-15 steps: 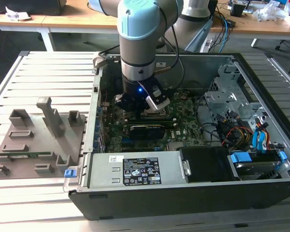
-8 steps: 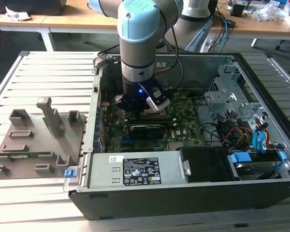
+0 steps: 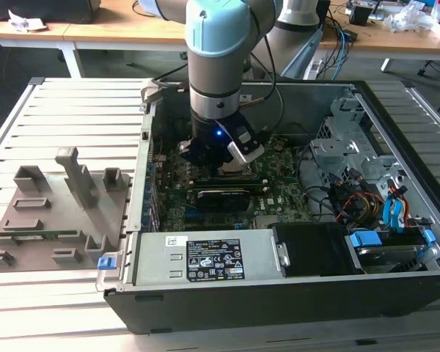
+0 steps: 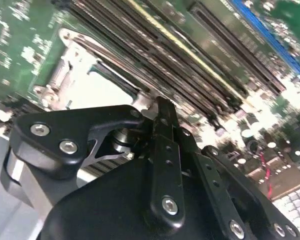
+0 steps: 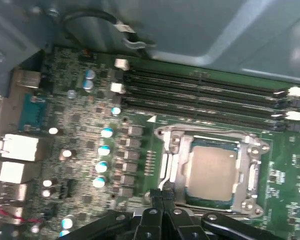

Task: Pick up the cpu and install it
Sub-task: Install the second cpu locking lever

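The arm reached down into the open computer case that lay on the slatted table, and in the exterior view the fingers hung low over the green motherboard. In the first wrist view the cpu sat flat inside the metal-framed socket, its silver-grey top facing up and the frame running around its edges; it lay just beyond the fingers, apart from them and not gripped. There the two black fingertips stood pressed together with nothing between them, so the fingers were clenched and empty. The second wrist view gave the same, the dark fingers meeting in a narrow point close beside the pale socket. Long memory slots ran past the far side of the socket from the fingers. Well away from them, outside the case, the grey plastic tray with upright blocks rested on the table.
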`<state>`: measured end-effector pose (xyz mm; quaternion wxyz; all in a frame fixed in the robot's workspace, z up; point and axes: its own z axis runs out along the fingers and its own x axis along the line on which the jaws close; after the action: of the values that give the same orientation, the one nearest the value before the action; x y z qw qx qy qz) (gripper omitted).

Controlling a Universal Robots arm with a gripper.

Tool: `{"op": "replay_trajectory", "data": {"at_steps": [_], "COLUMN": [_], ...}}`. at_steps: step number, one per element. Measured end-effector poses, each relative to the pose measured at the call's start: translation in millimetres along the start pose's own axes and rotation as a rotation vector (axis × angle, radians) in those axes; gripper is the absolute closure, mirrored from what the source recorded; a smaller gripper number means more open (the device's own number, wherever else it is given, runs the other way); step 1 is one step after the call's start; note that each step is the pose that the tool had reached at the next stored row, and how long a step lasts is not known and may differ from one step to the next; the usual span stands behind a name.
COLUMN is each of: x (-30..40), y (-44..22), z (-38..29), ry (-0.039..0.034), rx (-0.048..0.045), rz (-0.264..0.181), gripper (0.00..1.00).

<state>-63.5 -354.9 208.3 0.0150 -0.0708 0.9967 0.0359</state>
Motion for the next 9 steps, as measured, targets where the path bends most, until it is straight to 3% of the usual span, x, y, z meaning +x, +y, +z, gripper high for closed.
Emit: {"op": "replay_trajectory", "data": {"at_steps": [5,7,9], "x": [-30.3,-36.8,-38.2], "y": [13.7,23.3,30.4], "z": [2.1,2.8,-0.1], "ry": [0.0098,0.0133,0.0159], "rx": [0.0564,0.0803,0.0986], "rz": [-0.001,-0.002,-0.002], "gripper": [0.89,0.89,0.89]}}
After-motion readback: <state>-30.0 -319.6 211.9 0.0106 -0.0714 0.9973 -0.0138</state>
